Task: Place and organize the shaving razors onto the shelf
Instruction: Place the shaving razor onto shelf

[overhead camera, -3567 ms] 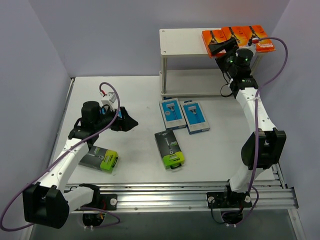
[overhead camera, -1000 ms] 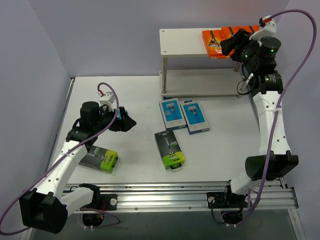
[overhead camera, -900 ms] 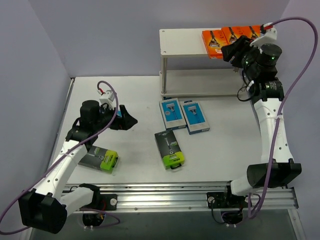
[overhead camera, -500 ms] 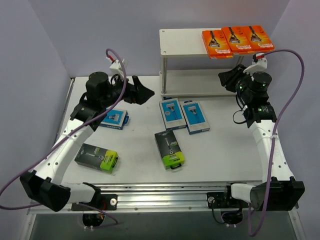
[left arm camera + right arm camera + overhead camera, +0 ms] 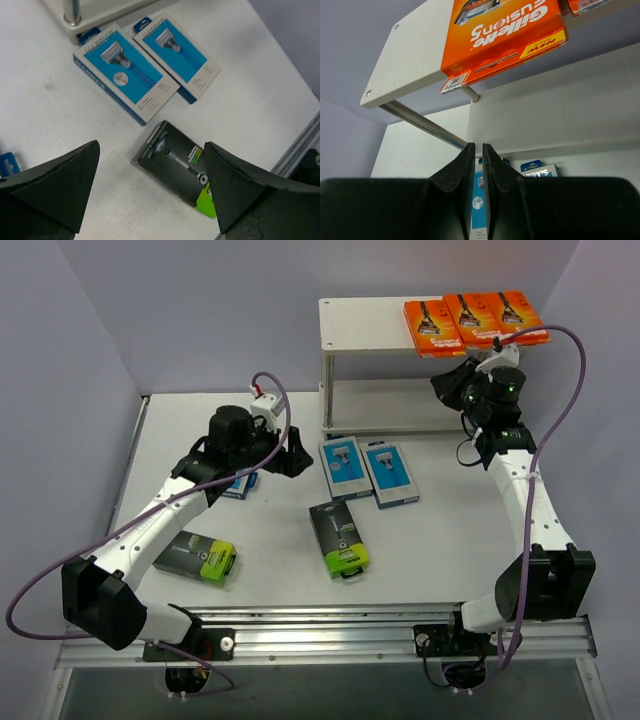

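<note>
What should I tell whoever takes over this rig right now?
Left end effector: open, empty, over the table.
Right end effector: shut, empty, just in front of the shelf.
Done: three orange packs lie on its top board.
Left to do: three blue packs and two black packs, all on the table.

Orange razor packs (image 5: 472, 318): glossy printed card. Shelf (image 5: 365, 325) boards: matt off-white, faint grain. Posts (image 5: 422, 125): polished metal. Tabletop (image 5: 270, 540): smooth matt white. Left gripper (image 5: 150, 147) fingers (image 5: 55, 185): matt black plastic, slightly rough.
</note>
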You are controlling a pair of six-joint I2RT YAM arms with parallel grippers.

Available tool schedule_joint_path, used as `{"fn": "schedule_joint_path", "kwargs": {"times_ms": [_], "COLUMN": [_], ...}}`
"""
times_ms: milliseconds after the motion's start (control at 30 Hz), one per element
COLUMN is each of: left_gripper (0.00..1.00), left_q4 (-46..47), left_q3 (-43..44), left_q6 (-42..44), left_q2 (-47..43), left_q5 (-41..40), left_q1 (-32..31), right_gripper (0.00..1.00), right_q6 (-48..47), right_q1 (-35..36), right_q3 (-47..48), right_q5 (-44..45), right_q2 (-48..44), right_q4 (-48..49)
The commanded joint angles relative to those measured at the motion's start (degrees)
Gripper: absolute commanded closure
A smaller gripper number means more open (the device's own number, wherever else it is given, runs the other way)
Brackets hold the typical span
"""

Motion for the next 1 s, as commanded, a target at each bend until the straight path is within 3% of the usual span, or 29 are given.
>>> {"fn": "schedule_joint_path", "kwargs": {"times_ms": [0,333,967], "left_gripper": [0.06,0.06,0.06], "left_q4": [-0.3,-0.5,-1.0], "left_q3": [-2.6,-7.5,-7.8], "left_q6": [5.0,7.2,8.6], "left_q2": [-4.1,-7.2,-7.3], "left_q5": [-2.9,-5.1,-5.0], "left_q1": [0.1,0.0,0.0], "right_gripper": [0.92,0.92,0.93], "right_q6": [0.2,-2.0,-3.5], "right_q1": [0.3,3.4,4.4], "right_q3": [4.0,9.6,17.8], "right_q5": [0.1,2.7,4.1], "right_q2": [1.6,6.7,14.6], "right_q4": [3.9,1.7,0.1]}}
